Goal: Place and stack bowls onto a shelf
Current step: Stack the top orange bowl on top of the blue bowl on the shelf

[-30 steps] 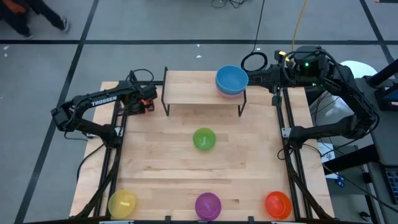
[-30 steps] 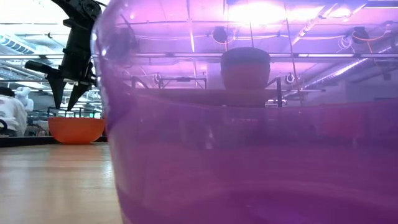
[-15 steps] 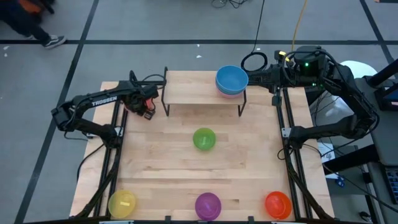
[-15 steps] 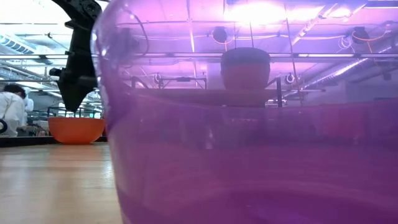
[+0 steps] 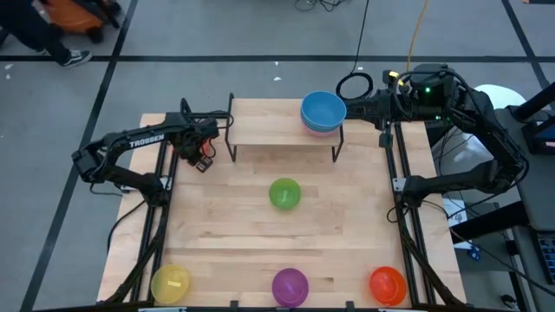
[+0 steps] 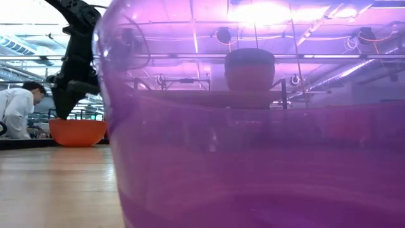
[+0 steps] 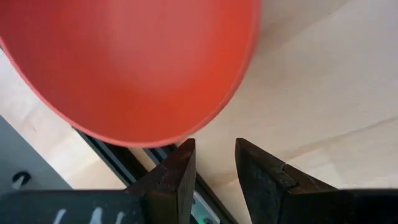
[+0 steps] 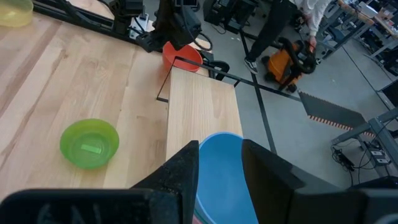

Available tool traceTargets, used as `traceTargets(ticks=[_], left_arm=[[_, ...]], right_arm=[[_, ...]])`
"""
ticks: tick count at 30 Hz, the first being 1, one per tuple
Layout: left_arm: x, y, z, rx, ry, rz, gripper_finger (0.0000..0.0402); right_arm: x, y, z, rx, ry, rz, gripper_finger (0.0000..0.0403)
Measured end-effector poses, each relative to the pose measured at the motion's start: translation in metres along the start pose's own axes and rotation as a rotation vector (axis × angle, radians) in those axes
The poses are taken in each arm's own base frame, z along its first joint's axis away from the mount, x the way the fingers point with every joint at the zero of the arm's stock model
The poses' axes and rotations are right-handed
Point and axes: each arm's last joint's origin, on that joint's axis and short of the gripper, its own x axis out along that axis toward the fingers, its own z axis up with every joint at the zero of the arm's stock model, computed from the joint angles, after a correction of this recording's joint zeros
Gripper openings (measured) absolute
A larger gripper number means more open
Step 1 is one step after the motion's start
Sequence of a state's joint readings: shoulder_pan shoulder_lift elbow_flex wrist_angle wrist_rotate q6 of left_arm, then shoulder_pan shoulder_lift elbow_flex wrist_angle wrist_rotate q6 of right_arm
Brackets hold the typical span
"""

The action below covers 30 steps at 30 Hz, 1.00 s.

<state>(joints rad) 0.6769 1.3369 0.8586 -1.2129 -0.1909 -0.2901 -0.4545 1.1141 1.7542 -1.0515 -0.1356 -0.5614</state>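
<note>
In the low view the purple bowl [image 6: 253, 126] sits against the lens, cut off by three picture edges, so the shelf [image 6: 209, 95] shows only dimly through it. The left wrist view cuts the red bowl [image 7: 130, 62] at the top and side. In the high view the left hand [image 5: 201, 152] covers that bowl, and the blue bowl [image 5: 323, 109] hides most of the pink bowl [image 5: 322, 130].

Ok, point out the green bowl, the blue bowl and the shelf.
green bowl [image 5: 284, 193]: high view, centre of its inside.
blue bowl [image 5: 323, 109]: high view, middle of its inside.
shelf [image 5: 269, 126]: high view, bare wood of its top board.
</note>
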Motion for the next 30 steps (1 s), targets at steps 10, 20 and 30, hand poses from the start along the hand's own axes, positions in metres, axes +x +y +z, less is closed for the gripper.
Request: traceTargets(ticks=[10, 20, 30], left_arm=[[0.011, -0.003, -0.010, 0.045, 0.059, 0.041, 0.0120], [0.003, -0.017, -0.013, 0.219, 0.019, 0.101, 0.0120], [0.002, -0.021, -0.004, 0.196, -0.092, 0.107, 0.0120]], right_arm=[[0.000, 0.000, 0.000, 0.000, 0.000, 0.000, 0.0116], [0.000, 0.000, 0.000, 0.000, 0.000, 0.000, 0.0116], [0.006, -0.001, 0.000, 0.002, 0.012, 0.007, 0.0116]])
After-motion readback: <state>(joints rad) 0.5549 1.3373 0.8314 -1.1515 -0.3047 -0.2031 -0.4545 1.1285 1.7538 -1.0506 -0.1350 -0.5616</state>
